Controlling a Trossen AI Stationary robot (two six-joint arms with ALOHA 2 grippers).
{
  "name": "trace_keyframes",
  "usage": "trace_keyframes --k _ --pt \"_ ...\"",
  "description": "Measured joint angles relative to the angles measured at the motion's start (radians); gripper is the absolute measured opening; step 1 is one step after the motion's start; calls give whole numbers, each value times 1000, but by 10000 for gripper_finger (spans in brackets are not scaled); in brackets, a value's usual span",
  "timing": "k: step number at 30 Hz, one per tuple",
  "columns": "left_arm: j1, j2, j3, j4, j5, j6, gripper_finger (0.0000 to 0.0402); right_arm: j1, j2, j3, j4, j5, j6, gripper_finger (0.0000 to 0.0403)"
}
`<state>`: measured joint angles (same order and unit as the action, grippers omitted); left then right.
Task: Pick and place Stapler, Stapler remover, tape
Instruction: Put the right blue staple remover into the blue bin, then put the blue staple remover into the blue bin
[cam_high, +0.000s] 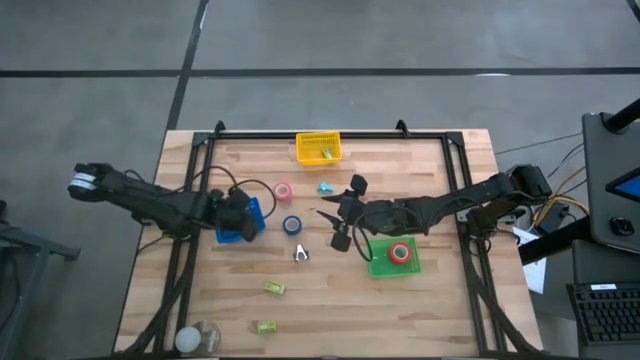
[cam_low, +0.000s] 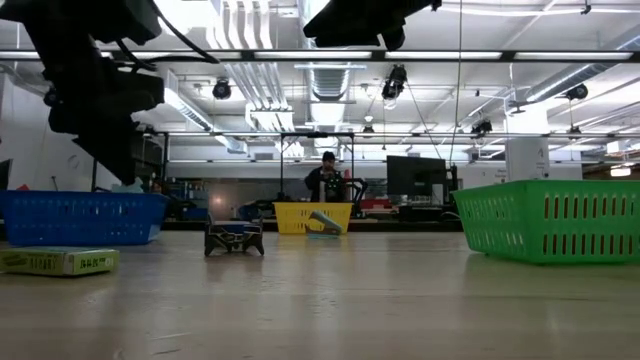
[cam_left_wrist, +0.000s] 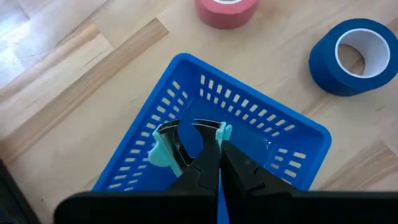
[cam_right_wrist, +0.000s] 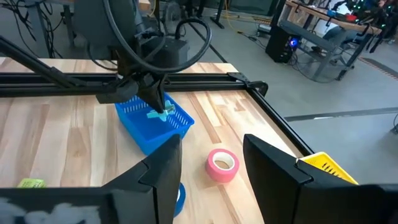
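My left gripper (cam_left_wrist: 210, 149) hovers over the blue basket (cam_left_wrist: 261, 134), shut on a teal stapler remover (cam_left_wrist: 161, 151); the high view shows this gripper (cam_high: 240, 212) at the table's left. My right gripper (cam_high: 346, 213) is open above mid-table, beside the green basket (cam_high: 385, 266), which holds a red tape roll (cam_high: 400, 253). A pink tape roll (cam_high: 283, 190) and a blue tape roll (cam_high: 291, 225) lie flat on the wood. A small teal stapler (cam_high: 326, 187) and a metal remover (cam_high: 300, 254) also rest on the table. My left gripper pinches the teal stapler remover between its two fingers, coming from above and pointing down. The remover's metal claws (cam_left_wrist: 171, 133) and teal handles (cam_left_wrist: 225, 130) stick out on either side of the fingertips. It is lifted clear above the blue basket's inside (cam_right_wrist: 163, 113).
A yellow basket (cam_high: 318, 148) stands at the far edge. Two yellow-green boxes (cam_high: 274, 288) (cam_high: 265, 326) and a clear roll (cam_high: 205, 337) lie toward the near left edge. Black frame rails (cam_high: 180, 250) run along both sides. A person (cam_low: 328, 175) stands far behind the table.
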<state>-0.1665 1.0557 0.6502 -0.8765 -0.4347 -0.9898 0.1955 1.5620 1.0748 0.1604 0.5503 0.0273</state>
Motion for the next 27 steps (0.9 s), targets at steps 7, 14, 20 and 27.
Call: trace_keyframes --k 7,14,20,27 --pt "15 -1 0 21 -1 38 7 0 0 0 1 0 0 160" --pt "23 -1 0 47 -29 77 14 0 0 0 1 0 0 164" --pt "25 -1 0 47 -43 72 57 0 0 0 1 0 0 156" --pt "28 -2 27 48 -79 92 103 -2 0 0 1 0 -1 155"
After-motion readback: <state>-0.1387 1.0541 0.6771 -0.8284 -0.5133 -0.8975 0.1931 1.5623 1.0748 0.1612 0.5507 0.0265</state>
